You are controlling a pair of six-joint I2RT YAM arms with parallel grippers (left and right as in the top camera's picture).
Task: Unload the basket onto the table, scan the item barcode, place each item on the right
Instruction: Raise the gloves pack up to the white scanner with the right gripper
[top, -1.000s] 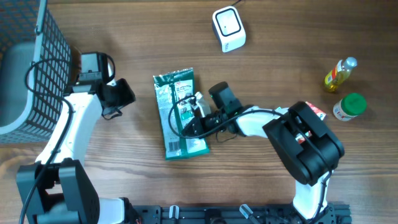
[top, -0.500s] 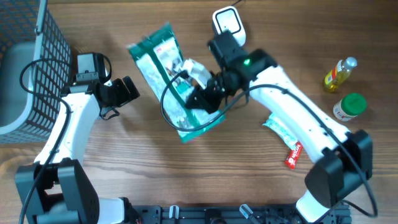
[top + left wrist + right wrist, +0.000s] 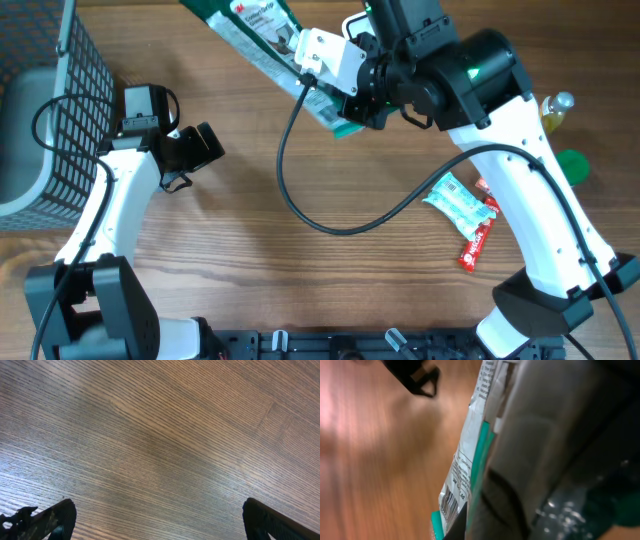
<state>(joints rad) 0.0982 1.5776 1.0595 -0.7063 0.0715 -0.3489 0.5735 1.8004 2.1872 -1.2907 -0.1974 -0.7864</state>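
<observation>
Wire basket (image 3: 80, 60) left; bottle (image 3: 553, 108), snack packets (image 3: 456, 200) right.

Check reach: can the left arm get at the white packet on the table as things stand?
Probably not. The white packet lies far over on the right side, beside the right arm, whose black cable loops across the way. The left tool hangs open near the basket, well away.

Overhead looks straight down on the table (image 3: 250, 280); left wrist faces its wood closely, right wrist hugs the packet (image 3: 466, 457)
</observation>
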